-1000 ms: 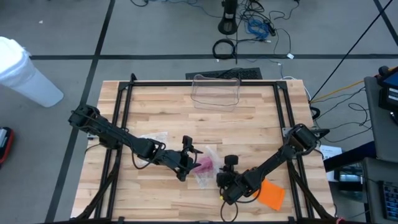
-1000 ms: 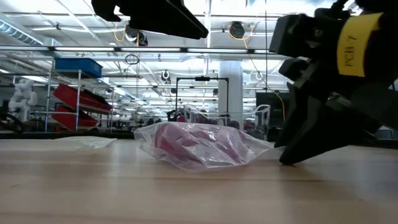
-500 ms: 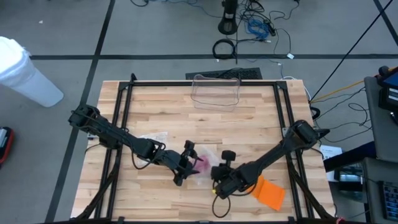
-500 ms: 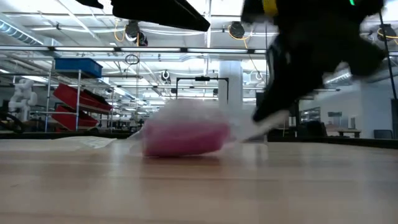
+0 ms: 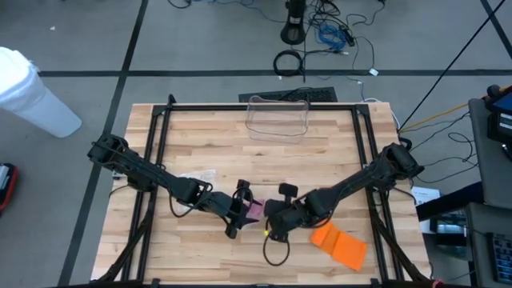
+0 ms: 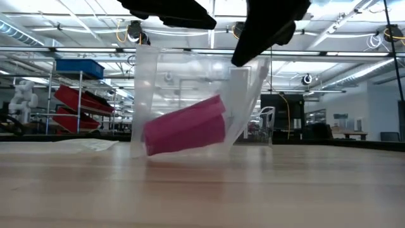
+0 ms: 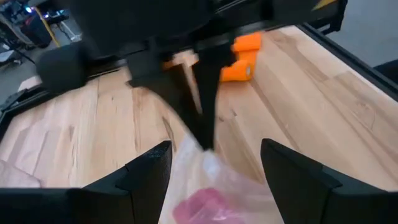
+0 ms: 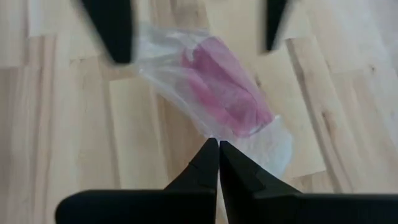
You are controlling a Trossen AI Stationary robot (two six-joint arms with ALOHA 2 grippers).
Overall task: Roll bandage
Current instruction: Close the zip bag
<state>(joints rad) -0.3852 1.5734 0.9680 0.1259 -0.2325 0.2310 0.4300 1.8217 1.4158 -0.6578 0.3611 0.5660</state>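
Right hand (image 8: pixel 218 152) pinched on the clear bag (image 8: pixel 186 81) — left hand (image 7: pixel 214 165) spread wide beside it.

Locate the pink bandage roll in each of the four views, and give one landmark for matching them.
High view: pink roll at table centre, between the two grippers.
Low view: pink roll tilted inside the lifted clear bag, centre.
Left wrist view: pink roll at bottom centre, between the open fingers.
Right wrist view: pink roll at centre, in the bag.
Shared landmark: the clear bag, pinched by the right gripper.
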